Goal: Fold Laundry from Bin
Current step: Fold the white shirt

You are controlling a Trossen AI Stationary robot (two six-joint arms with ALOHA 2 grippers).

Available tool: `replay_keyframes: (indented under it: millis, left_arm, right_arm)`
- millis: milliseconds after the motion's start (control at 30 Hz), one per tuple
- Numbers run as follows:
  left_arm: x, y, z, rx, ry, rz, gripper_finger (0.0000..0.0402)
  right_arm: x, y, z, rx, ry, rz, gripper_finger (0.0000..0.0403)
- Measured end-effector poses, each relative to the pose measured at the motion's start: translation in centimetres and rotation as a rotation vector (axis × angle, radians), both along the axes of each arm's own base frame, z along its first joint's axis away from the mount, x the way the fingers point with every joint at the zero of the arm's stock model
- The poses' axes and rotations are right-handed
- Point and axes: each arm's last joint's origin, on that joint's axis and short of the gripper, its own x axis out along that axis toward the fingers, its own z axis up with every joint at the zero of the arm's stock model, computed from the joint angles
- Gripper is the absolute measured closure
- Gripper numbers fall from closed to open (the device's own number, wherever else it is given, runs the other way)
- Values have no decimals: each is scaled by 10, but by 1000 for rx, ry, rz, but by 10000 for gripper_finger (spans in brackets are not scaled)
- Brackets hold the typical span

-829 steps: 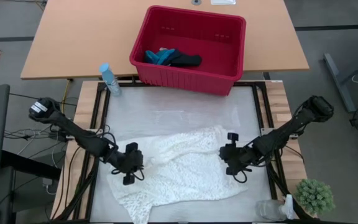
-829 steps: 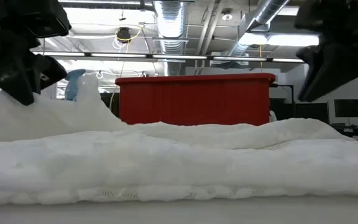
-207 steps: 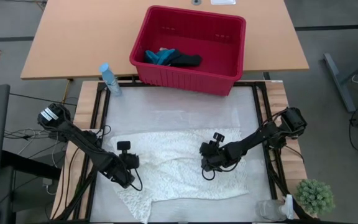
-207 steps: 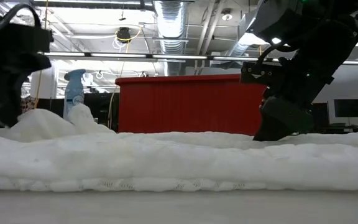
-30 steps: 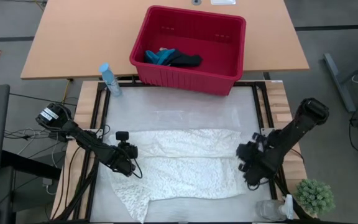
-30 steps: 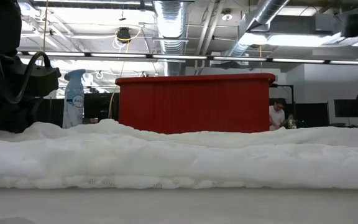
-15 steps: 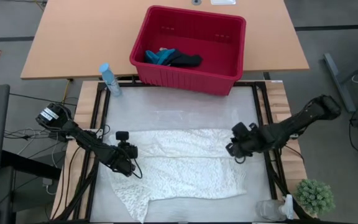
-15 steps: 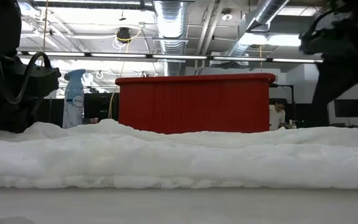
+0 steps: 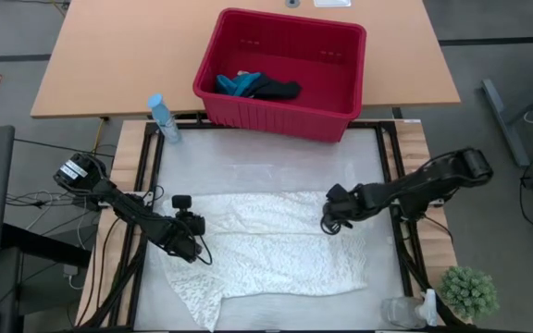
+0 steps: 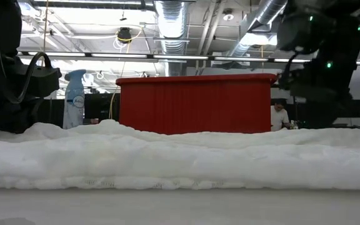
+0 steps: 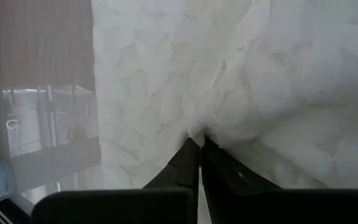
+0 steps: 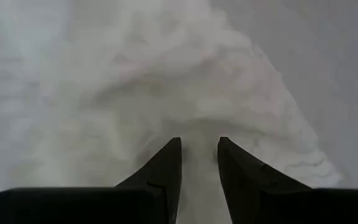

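1. Far left: your left gripper (image 9: pixel 189 242) sat low on the mat at the left edge of the white lacy cloth (image 9: pixel 276 245). In the left wrist view its fingers (image 11: pixel 188 163) were pressed together on a small gather of that cloth, a real pinch on the fabric.

2. Centre: the white cloth lay spread across the near half of the mat (image 9: pixel 257 171), roughly rectangular, with a loose tail trailing toward the near left corner. It looked soft, limp and light. The low view showed it (image 10: pixel 180 159) slumping in shallow ridges. Expect it to drape and drag, not hold shape. The open lace could snag on a fingertip.

3. Right of centre: your right gripper (image 9: pixel 333 211) was over the cloth's upper right area, near the far right corner. In the right wrist view its fingers (image 12: pixel 166 165) stood apart with cloth bunched ahead of them; nothing was caught between them.

4. Where to take hold, as I judged it: pinch at corners or hems, matching heights on both sides, so the fold stays square. A mid-panel grab would only lift a peak.

5. Far side: the red bin (image 9: pixel 344 88) stood beyond the mat, with the teal piece (image 9: pixel 237 85) and the dark piece (image 9: pixel 276 90) bunched together inside it, touching.
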Motion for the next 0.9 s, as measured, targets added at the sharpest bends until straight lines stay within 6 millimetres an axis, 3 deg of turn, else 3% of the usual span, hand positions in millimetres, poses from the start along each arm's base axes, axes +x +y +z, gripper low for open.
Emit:
replay_keyframes:
  millis: [300, 733, 900]
  left_arm:
    - [0, 0, 0, -5, 2, 2, 401]
    - [-2, 1, 0, 3, 22, 2, 401]
    - [-2, 1, 0, 3, 21, 3, 401]
  right_arm:
    - [-3, -6, -16, -20, 150, -98, 284]
    - [-37, -12, 8, -99, 257, -242, 284]
    - [-37, -13, 13, -170, 234, -230, 284]
